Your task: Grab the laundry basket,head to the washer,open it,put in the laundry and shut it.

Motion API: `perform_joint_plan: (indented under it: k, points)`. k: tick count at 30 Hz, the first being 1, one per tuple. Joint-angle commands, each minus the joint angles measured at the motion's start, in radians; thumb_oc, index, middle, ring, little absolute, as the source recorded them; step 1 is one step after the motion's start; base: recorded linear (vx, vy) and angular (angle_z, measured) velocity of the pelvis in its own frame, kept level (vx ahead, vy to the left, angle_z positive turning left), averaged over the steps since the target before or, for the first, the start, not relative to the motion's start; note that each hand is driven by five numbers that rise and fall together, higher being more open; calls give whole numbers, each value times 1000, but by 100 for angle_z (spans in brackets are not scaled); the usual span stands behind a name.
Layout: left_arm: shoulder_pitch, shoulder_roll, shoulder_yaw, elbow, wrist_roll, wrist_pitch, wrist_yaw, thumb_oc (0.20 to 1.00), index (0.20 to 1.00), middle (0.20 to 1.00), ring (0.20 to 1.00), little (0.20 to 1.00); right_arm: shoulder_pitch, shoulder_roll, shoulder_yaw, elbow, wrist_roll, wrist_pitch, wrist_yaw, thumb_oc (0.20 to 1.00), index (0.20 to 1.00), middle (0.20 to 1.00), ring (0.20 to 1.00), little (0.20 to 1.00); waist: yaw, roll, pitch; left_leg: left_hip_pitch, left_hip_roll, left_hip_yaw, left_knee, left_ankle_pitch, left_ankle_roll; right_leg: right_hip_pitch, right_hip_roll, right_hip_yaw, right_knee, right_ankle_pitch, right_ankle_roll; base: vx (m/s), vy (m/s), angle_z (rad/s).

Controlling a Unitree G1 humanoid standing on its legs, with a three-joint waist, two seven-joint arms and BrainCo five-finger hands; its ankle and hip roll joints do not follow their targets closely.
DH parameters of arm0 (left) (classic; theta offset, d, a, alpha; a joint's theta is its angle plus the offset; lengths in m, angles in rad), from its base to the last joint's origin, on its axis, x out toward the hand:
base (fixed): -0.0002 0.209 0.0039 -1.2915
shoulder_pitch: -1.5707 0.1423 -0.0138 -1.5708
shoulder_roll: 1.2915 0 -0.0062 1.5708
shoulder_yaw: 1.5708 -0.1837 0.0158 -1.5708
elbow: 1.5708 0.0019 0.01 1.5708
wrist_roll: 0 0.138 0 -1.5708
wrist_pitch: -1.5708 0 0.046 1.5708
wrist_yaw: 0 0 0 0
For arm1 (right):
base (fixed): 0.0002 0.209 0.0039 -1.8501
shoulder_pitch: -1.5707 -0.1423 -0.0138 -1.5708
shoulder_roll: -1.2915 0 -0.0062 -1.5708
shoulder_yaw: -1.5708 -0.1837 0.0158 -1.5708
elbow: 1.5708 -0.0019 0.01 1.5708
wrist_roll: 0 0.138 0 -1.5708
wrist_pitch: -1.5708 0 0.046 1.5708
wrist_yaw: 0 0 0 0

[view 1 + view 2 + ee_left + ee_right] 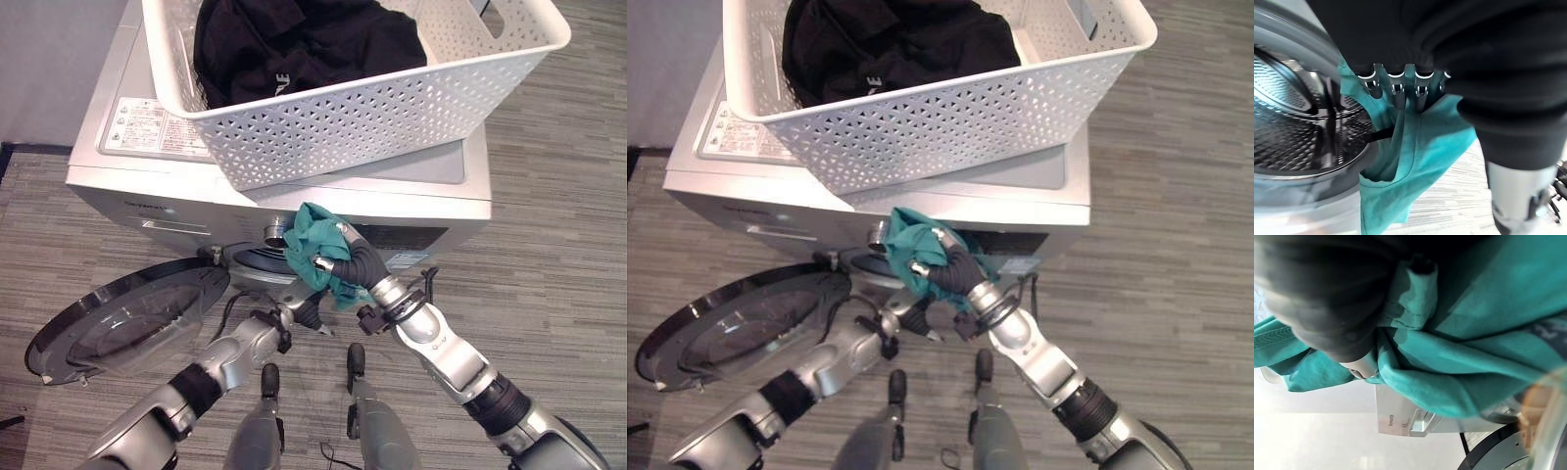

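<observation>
here, teal cloth (315, 257) bunched in right hand (340, 257), at washer (127, 186) opening

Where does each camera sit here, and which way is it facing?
Left eye view: on the head, looking down at the washer, white basket and open door; both arms show.
Right eye view: same scene, slightly shifted.
Left wrist view: along the left hand at the teal cloth, drum opening beside it.
Right wrist view: against the right hand.
Shared: all show the teal garment.

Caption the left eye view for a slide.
Right hand carries a teal garment toward the open washer, white laundry basket on top.
</observation>
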Motion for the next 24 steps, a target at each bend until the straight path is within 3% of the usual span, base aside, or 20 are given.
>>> perform_joint_plan:
  k: [1, 7, 11, 17, 21, 24]
  points:
    - [122, 54, 49, -83, -99, -22, -78, 1000, 1000, 1000, 1000, 1000, -52, 47, -66, -101, 49, -83, 19, 200, 200, 200, 200, 200, 42, -11, -31, -30, -5, -51, 78, -118, 42, 10, -55, 12, 55, -109, 59, 47, -16, -3]
    - [418, 153, 252, -238, -226, 7, -149, 1000, 1000, 1000, 1000, 1000, -17, 43, -104, -118, 62, -59, 41, 200, 200, 200, 200, 200, 72, 7, -36, -18, 4, -61, 63, -107, 35, 25, -49, -7, 48, -114, 54, 29, -18, 4]
    - [471, 120, 290, -223, -276, 15, -136, 1000, 1000, 1000, 1000, 1000, -4, 47, -115, -130, 86, -61, 39, 200, 200, 200, 200, 200, 79, 10, -37, -25, 5, -76, 55, -96, 30, 28, -48, -21, 43, -115, 52, 13, -28, 14]
    - [363, 88, 225, -95, -141, 14, -45, 1000, 1000, 1000, 1000, 1000, -17, 57, -105, -153, 96, -87, 28, 200, 200, 200, 200, 200, 73, -7, -41, -33, 7, -77, 30, -80, 26, 20, -41, -29, 33, -115, 53, 5, -10, 11]
    - [199, -24, 161, 106, -49, 48, 83, 1000, 1000, 1000, 1000, 1000, -49, 79, -71, -159, 87, -106, 7, 200, 200, 200, 200, 200, 57, -27, -42, -38, 8, -76, 1, -64, 24, 4, -39, -25, 35, -117, 51, 0, -11, -2]
    - [116, -120, 144, 216, -95, 67, 151, 1000, 1000, 1000, 1000, 1000, -73, 90, -43, -151, 90, -112, -12, 200, 200, 200, 200, 200, 47, -36, -41, -43, 8, -75, -9, -54, 24, -6, -39, -24, 36, -116, 49, 0, 0, 0]
